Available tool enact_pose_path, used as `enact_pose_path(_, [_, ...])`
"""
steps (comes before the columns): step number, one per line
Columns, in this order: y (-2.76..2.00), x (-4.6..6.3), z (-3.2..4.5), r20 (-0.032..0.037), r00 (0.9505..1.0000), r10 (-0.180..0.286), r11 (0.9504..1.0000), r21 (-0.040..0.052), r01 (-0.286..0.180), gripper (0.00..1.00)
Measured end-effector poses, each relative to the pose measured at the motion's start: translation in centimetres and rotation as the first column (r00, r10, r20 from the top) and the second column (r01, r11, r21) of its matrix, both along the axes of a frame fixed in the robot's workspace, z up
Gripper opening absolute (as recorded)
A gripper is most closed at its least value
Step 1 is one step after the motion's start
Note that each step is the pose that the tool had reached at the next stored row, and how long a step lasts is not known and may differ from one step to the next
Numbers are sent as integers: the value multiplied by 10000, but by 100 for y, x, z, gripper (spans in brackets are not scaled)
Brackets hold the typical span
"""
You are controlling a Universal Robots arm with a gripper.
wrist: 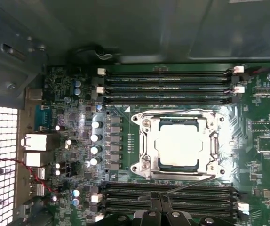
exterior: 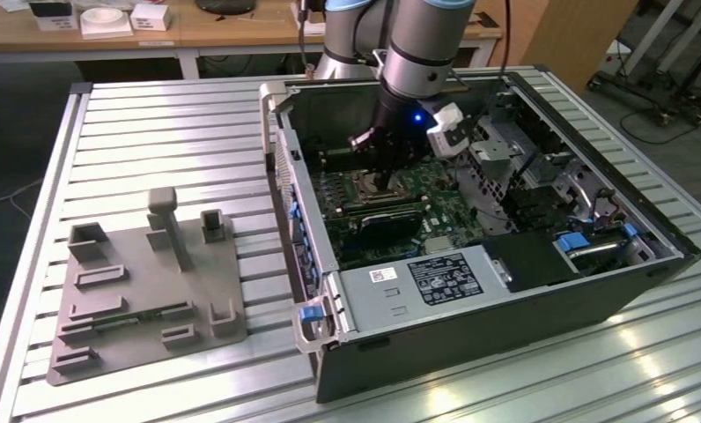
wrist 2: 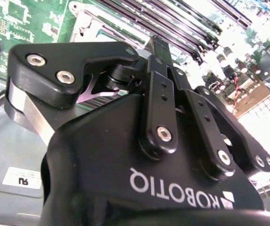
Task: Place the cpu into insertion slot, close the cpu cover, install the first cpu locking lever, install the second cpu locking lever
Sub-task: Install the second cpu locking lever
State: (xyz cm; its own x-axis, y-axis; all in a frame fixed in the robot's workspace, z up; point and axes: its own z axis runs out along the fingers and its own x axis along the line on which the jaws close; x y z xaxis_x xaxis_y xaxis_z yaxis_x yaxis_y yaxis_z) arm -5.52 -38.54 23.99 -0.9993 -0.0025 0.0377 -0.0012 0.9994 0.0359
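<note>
Your cpu (wrist: pixel 179 145) already sits in the insertion slot (wrist: pixel 146 162), with the cpu cover (wrist: pixel 178 116) shut flat around its silvery face. In the first wrist view a thin locking lever (wrist: pixel 191 182) slants across the socket's edge at six o'clock of the chip, running toward the pincer (wrist: pixel 162 201). The pincer's fingertips look pinched together at that lever, just beside the memory slots (wrist: pixel 168 84) on the motherboard (wrist: pixel 262 165).

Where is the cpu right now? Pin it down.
In the first wrist view the cpu lies in the insertion slot, framed by the cpu cover, between two banks of memory slots.
</note>
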Motion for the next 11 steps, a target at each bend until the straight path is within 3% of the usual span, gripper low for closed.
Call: enact_pose_path(11, [2, -63, -22, -49, 10000, 0, 10000, 1, 0, 10])
